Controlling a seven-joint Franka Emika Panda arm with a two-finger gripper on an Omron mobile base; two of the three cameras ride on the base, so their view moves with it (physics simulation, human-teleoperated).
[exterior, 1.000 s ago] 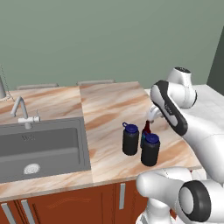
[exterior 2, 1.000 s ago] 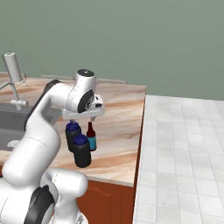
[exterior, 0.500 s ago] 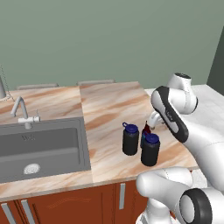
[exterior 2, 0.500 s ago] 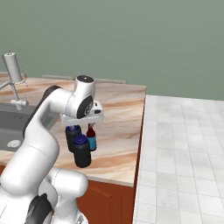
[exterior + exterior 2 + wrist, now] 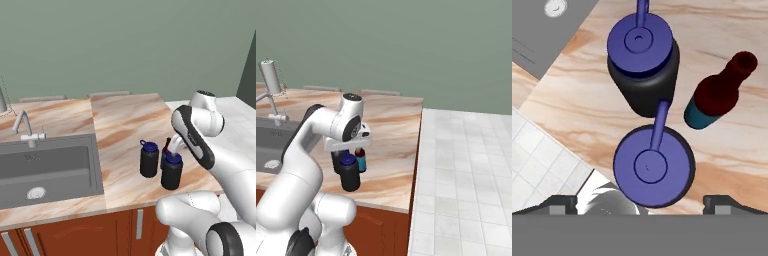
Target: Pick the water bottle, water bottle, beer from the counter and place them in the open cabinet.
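1. At the far left of the left base view, a grey sink basin (image 5: 47,167) is sunk into the counter (image 5: 125,125), with a round drain in its floor and a bent grey tap (image 5: 27,131) on its back rim.
2. The counter is beige-pink marble with brown veins, and a seam runs front to back just right of the sink. Red-brown lower cabinet fronts (image 5: 75,235) with grey bar handles sit under its front edge.
3. A plain grey-green wall (image 5: 125,45) closes the room behind the counter.
4. Near the counter's front right stand the three bottles, close together. The farther water bottle (image 5: 149,159) is black with a dark blue lid and stands upright on the marble.
5. The nearer water bottle (image 5: 172,171) stands just beside it, toward the front edge. In the hand view its blue lid (image 5: 653,165) lies directly beneath the camera, its loop reaching toward the other bottle.
6. The beer (image 5: 360,159) stands upright just beside both, red-brown neck above a teal label; in the hand view it is right of the pair.
7. The gripper (image 5: 639,202) hangs over the nearer water bottle, finger tips spread wide apart either side of the lid, grasping nothing.
8. Right of the counter lies a white tiled surface (image 5: 466,170).
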